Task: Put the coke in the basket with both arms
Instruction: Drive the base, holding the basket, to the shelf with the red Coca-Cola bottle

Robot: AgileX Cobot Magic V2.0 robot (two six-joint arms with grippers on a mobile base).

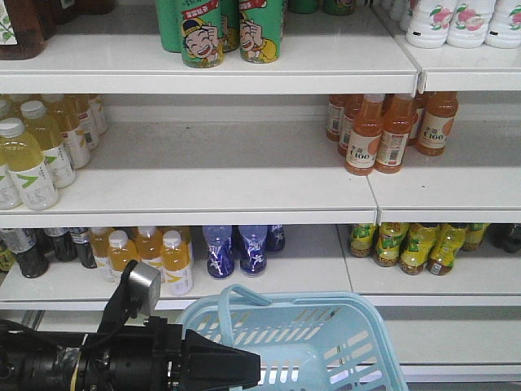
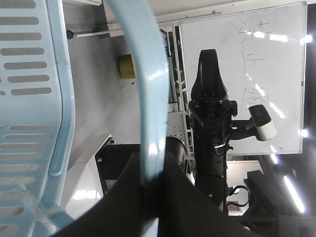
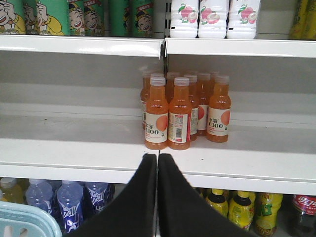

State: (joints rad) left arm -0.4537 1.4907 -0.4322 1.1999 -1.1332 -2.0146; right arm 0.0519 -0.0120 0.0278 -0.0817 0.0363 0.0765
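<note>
The light blue basket [image 1: 326, 346] hangs at the bottom centre in front of the shelves, one loop handle [image 1: 236, 295] raised. My left gripper [image 1: 244, 362] reaches in from the left at the basket's rim. In the left wrist view my left gripper [image 2: 150, 170] is shut on the blue handle [image 2: 145, 89], with the slotted basket wall [image 2: 34, 98] at the left. My right gripper [image 3: 158, 155] is shut with nothing in it, facing the middle shelf; a basket corner [image 3: 22, 219] shows lower left. A dark red-labelled coke bottle [image 3: 302, 212] stands on the bottom shelf at far right.
Orange juice bottles [image 3: 180, 111] stand on the middle shelf straight ahead of the right gripper. Blue bottles [image 1: 236, 248] and yellow-green bottles [image 1: 415, 244] fill the bottom shelf, green cans [image 1: 220, 28] the top. The right arm [image 2: 210, 128] and a whiteboard [image 2: 276, 59] show beyond the handle.
</note>
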